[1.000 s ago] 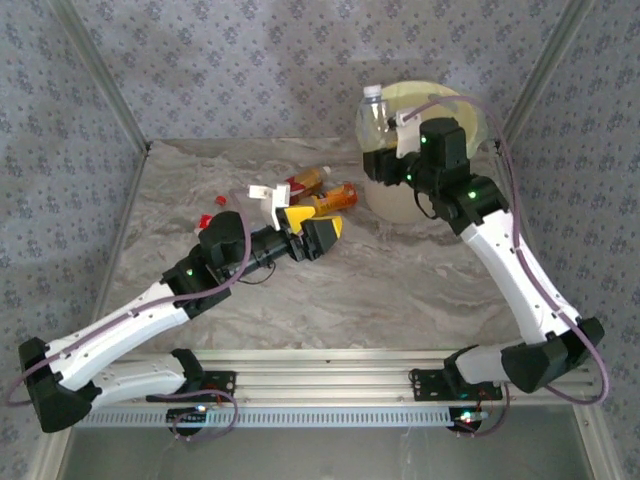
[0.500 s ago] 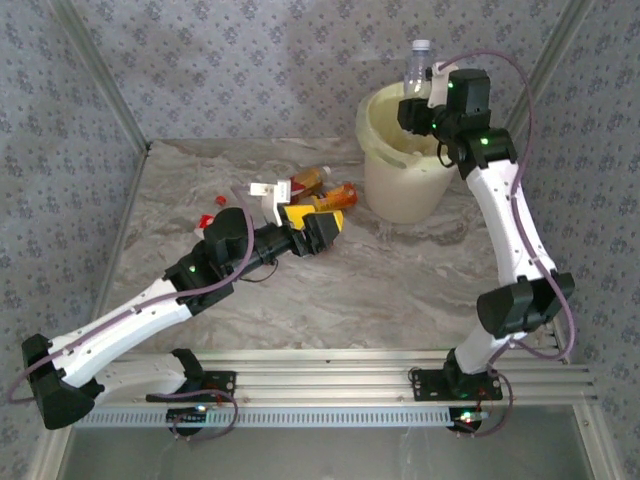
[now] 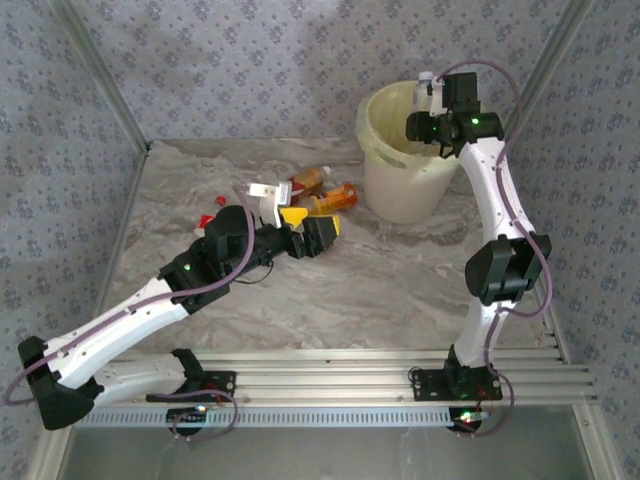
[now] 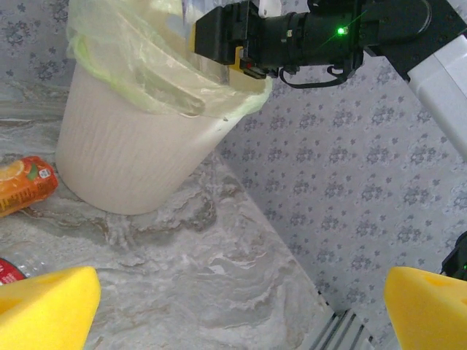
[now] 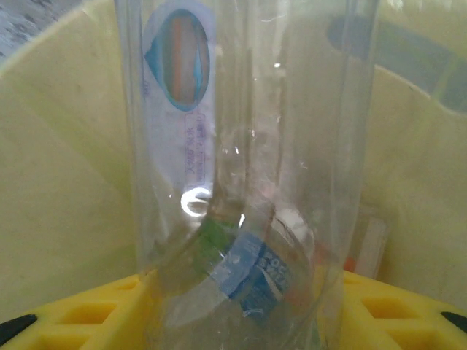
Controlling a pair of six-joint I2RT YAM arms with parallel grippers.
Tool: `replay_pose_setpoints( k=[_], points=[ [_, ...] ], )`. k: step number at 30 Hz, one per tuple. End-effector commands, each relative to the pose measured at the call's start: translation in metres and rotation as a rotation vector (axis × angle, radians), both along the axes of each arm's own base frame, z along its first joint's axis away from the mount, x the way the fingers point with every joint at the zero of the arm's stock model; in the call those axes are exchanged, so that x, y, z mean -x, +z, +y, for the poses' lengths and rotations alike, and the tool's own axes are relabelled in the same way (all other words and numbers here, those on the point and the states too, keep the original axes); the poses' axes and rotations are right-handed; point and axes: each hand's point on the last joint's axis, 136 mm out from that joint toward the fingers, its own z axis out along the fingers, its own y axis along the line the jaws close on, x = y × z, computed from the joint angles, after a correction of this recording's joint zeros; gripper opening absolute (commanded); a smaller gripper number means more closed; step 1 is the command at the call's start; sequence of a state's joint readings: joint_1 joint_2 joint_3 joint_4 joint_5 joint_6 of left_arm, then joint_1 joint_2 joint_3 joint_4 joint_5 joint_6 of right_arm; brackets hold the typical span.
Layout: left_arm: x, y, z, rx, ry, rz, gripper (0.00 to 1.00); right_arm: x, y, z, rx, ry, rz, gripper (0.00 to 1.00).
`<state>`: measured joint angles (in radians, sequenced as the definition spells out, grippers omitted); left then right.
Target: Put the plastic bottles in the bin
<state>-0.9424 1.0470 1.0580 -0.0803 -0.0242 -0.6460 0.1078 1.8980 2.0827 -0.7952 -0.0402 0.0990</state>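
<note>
The left gripper (image 3: 308, 226) is spread to full width and holds nothing. It sits just near of the two orange bottles (image 3: 325, 192) lying on the table (image 3: 400, 280) and has not shifted in the last second. To their right stands the bin (image 3: 400, 180). I have swung the right gripper (image 3: 432, 100) from the bin's left rim across to its far-right mouth and lowered it. It is clamped on a clear bottle (image 5: 241, 146), now inside the rim. I judge release to be the next action.
</note>
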Motion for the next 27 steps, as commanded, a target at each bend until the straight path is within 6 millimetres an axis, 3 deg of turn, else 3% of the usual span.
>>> replay_pose_setpoints(
  k=[1, 8, 17, 23, 27],
  points=[
    [0.004, 0.022, 0.009, 0.012, 0.001, -0.07, 1.0, 0.001, 0.0, -0.014, 0.009, -0.055, 0.023, 0.57],
    [0.015, 0.027, 0.007, 0.014, -0.059, -0.126, 1.0, 0.002, -0.002, -0.016, 0.002, -0.067, 0.033, 0.73],
    [0.027, 0.013, 0.01, -0.135, -0.134, -0.173, 1.0, 0.011, 0.035, -0.016, -0.024, -0.069, -0.059, 0.8],
    [0.036, -0.012, 0.021, -0.336, -0.187, -0.192, 1.0, 0.033, 0.061, -0.002, -0.059, -0.031, -0.143, 0.82],
    [0.034, -0.027, 0.037, -0.442, -0.159, -0.197, 1.0, 0.055, 0.066, 0.011, -0.113, 0.009, -0.184, 0.83]
  ],
)
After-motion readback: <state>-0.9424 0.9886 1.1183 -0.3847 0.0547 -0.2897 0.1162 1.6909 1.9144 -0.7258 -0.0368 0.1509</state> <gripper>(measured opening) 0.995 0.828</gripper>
